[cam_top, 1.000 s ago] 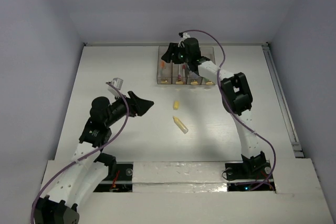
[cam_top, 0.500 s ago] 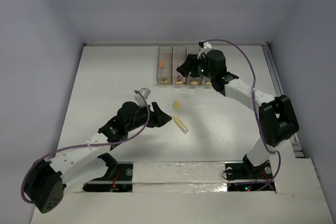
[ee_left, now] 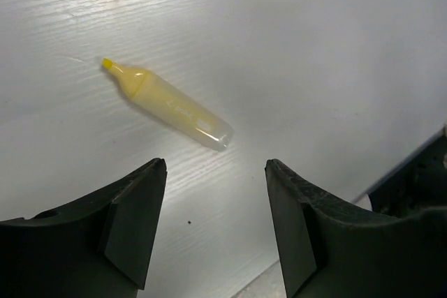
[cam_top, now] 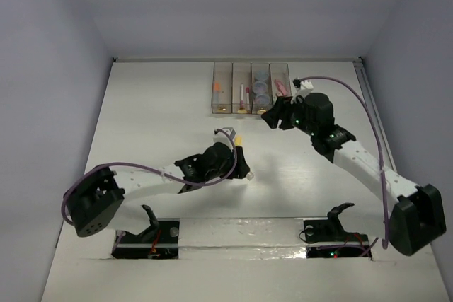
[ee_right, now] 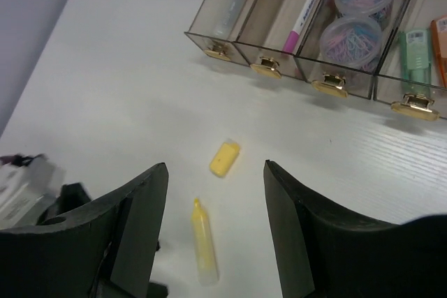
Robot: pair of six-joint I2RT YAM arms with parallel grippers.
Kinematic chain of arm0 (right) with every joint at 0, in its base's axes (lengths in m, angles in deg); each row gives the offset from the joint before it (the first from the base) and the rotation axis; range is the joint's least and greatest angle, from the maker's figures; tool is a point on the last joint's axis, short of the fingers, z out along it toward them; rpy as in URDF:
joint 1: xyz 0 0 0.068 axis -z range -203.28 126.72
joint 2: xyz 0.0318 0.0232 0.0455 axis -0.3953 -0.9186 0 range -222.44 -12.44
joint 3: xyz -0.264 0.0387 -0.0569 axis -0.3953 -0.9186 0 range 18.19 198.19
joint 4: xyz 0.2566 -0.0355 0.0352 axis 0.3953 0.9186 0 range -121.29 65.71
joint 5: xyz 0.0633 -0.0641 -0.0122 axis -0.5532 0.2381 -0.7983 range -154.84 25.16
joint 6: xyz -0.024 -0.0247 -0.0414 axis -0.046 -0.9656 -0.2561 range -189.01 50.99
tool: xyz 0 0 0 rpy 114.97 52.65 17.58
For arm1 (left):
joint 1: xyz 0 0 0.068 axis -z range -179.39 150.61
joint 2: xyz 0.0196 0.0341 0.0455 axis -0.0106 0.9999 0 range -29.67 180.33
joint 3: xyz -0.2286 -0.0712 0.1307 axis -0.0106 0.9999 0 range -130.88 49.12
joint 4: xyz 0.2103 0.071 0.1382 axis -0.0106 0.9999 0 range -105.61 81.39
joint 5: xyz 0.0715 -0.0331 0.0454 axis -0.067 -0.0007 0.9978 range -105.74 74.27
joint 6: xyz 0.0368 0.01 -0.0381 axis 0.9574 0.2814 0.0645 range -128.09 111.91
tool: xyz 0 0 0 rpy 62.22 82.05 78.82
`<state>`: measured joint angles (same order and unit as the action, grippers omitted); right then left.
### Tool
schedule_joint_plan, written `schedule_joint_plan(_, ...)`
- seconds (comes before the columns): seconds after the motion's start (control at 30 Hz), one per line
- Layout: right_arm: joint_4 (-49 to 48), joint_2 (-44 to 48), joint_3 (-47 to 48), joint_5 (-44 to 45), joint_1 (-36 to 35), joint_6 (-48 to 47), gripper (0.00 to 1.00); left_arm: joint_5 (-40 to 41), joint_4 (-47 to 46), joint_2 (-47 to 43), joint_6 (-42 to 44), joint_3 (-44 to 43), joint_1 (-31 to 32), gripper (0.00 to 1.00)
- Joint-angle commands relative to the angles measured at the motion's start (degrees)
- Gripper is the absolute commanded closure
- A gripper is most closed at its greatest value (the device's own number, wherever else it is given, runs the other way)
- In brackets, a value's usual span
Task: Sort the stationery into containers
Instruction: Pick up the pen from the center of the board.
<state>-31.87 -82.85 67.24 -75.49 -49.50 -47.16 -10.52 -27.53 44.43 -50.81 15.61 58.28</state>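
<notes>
We log the left gripper spread wide and empty, poised over the yellow highlighter, likely lining up a pick | highlighter uncapped, flat on the table, on the arms' side of the containers; yellow cap lies between | right gripper parted, empty, near containers | barrel print unreadable

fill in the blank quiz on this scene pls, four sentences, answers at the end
1. The uncapped highlighter lying on the table is ___ in colour.
2. The row of bins has ___ compartments.
3. Counting from the left in the right wrist view, the two round tubs of paper clips sit in the ___ compartment.
4. The left gripper and the right gripper are both ___, holding nothing.
Missing words: yellow; four; third; open.
</notes>
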Motion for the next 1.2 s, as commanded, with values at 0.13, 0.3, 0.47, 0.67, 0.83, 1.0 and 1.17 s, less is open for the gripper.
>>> schedule_joint_plan(0.13, 2.0, 10.3, -5.7, 0.9, -0.1, -1.1, 0.37, 5.9, 3.1, 10.0, 1.8, -9.4, 0.3, 0.42)
schedule_joint_plan(0.3, 1.1, 12.1, -7.5, -0.8, -0.1, -0.4, 0.37, 8.2, 6.2, 13.3, 2.6, -12.7, 0.3, 0.42)
schedule_joint_plan(0.47, 0.9, 13.0, -7.7, -2.0, -0.1, 0.0, 0.37, 9.4, 7.2, 16.1, 2.4, -13.9, 0.3, 0.43)
schedule_joint_plan(0.67, -0.7, 14.4, -8.2, -2.6, -0.1, 0.3, 0.37, 11.0, 8.8, 18.6, 2.7, -15.9, 1.0, 0.46)
schedule_joint_plan(0.83, -1.2, 14.5, -8.5, -2.9, -0.1, 0.7, 0.38, 11.9, 9.5, 20.1, 3.3, -17.5, 1.0, 0.46)
schedule_joint_plan(1.0, -1.4, 15.0, -8.8, -2.6, -0.1, 0.7, 0.39, 12.8, 9.3, 22.7, 5.0, -19.7, 1.5, 0.46)
schedule_joint_plan(1.17, -2.0, 14.3, -9.2, -1.5, -0.1, 1.0, 0.40, 13.7, 9.6, 24.4, 7.8, -21.4, 2.1, 0.52)
